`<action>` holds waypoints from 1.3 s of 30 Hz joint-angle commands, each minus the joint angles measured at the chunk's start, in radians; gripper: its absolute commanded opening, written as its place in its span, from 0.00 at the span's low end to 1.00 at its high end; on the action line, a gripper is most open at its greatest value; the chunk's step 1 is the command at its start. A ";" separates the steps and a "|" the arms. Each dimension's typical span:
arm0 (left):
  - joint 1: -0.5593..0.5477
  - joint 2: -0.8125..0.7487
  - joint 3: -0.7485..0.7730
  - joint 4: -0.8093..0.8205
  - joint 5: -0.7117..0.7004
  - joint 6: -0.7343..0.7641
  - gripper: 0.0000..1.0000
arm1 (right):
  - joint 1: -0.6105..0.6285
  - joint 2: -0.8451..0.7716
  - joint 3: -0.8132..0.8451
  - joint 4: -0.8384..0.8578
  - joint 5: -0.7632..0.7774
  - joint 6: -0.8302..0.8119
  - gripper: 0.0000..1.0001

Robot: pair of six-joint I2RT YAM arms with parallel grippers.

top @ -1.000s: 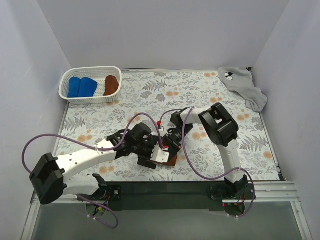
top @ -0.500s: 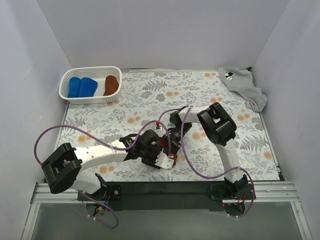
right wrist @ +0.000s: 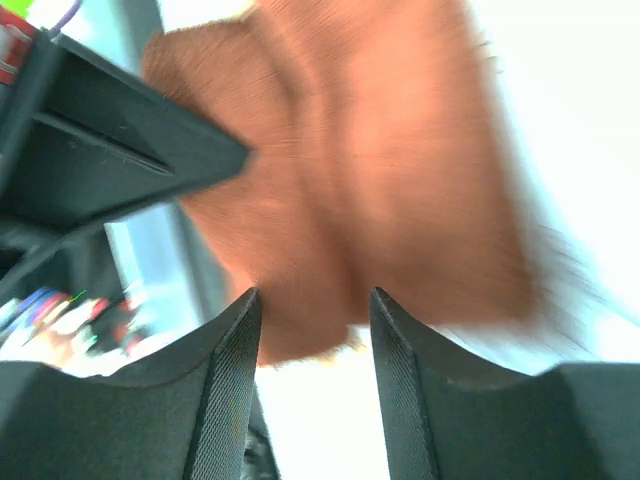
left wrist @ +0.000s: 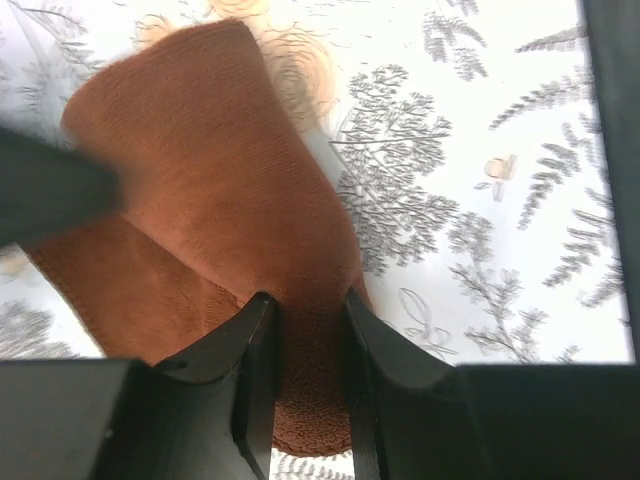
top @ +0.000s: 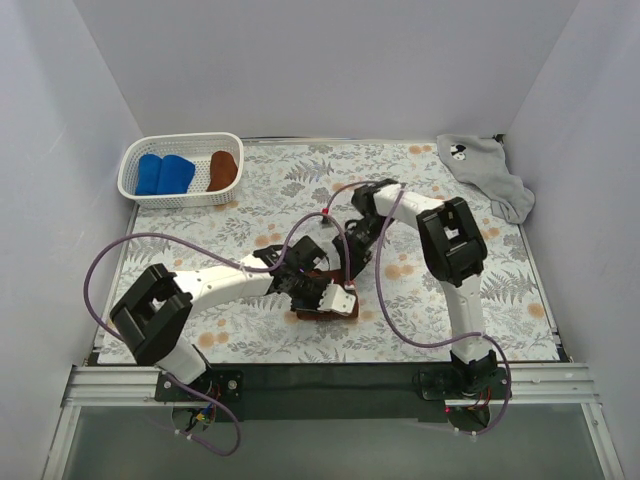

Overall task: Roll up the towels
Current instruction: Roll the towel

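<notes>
A rust-brown towel point(left wrist: 200, 150) lies partly rolled on the floral table near the front centre point(top: 322, 312). My left gripper point(left wrist: 308, 310) is shut on the near end of its roll, and from above it sits right over the cloth point(top: 325, 295). Just behind it, my right gripper point(top: 352, 258) is open; in the blurred right wrist view its jaws point(right wrist: 312, 300) stand apart, with the towel point(right wrist: 380, 180) just past the tips. A light grey towel point(top: 482, 168) with a black-and-white mark lies crumpled at the back right.
A white perforated basket point(top: 135, 160) at the back left holds two blue rolls point(top: 165, 174) and a rust-brown roll point(top: 222, 170). White walls close in the table on three sides. Purple cables loop over both arms.
My left gripper has moved right and closed on the rust-brown towel. My right gripper has opened, let go of the cloth and pulled back away from it.
</notes>
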 commanded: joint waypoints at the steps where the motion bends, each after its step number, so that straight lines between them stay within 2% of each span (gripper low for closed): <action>1: 0.024 0.081 0.027 -0.333 0.261 0.004 0.20 | -0.163 -0.121 0.159 0.077 0.132 0.031 0.45; 3: 0.068 0.136 0.061 -0.388 0.299 0.014 0.20 | -0.217 -0.157 0.199 0.081 0.114 0.048 0.52; 6: 0.139 0.230 0.140 -0.471 0.391 0.040 0.21 | -0.260 -0.211 0.170 0.081 0.069 0.061 0.54; 13: 0.273 0.448 0.320 -0.602 0.460 0.071 0.21 | -0.283 -0.415 0.019 0.115 0.138 0.020 0.54; 19: 0.355 0.657 0.482 -0.697 0.474 0.125 0.23 | -0.251 -0.604 -0.185 0.237 0.161 0.046 0.50; 22: 0.371 0.747 0.551 -0.720 0.468 0.139 0.25 | -0.158 -0.670 -0.276 0.329 0.268 0.067 0.48; 25: 0.378 0.805 0.593 -0.744 0.479 0.159 0.26 | 0.003 -0.724 -0.340 0.443 0.450 0.069 0.49; 26: 0.380 0.815 0.598 -0.743 0.477 0.165 0.27 | 0.084 -0.740 -0.379 0.469 0.489 0.066 0.50; 29: 0.388 0.833 0.602 -0.732 0.463 0.160 0.30 | 0.209 -0.753 -0.434 0.566 0.580 0.061 0.52; 34: 0.411 0.867 0.621 -0.747 0.480 0.176 0.34 | 0.355 -0.753 -0.541 0.746 0.712 0.019 0.58; 39: 0.432 0.901 0.680 -0.779 0.511 0.180 0.34 | 0.484 -0.794 -0.682 0.906 0.807 -0.027 0.59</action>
